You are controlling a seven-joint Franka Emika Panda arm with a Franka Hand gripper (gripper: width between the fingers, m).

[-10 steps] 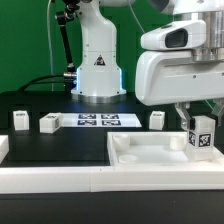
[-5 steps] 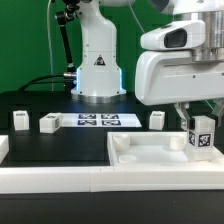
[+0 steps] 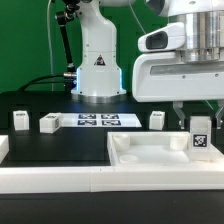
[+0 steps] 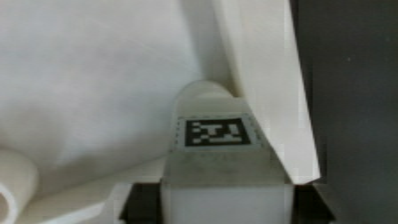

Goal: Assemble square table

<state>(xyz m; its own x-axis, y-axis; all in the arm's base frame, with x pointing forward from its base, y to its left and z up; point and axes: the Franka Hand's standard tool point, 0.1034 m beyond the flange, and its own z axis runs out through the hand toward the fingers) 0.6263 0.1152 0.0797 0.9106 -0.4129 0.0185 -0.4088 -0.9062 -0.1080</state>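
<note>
Looking across the desk (image 3: 60, 150) from the exterior view's left, I see the first leg (image 3: 18, 120) standing near the desk's left edge, and the second leg (image 3: 49, 124) near it. Next the marker board (image 3: 97, 121) lies flat, in the middle, toward the desk's far edge. After it stands the third leg (image 3: 157, 120), just behind the tabletop (image 3: 150, 158). The tabletop lies flat near the desk's front edge, just behind the white rail (image 3: 60, 182), rim upward. My claw (image 3: 199, 122) is clenched on the fourth leg (image 3: 201, 141). This leg is upright at the tabletop's right edge, close beside the raised rim (image 4: 253, 60). If it touches the tabletop, I cannot tell.
</note>
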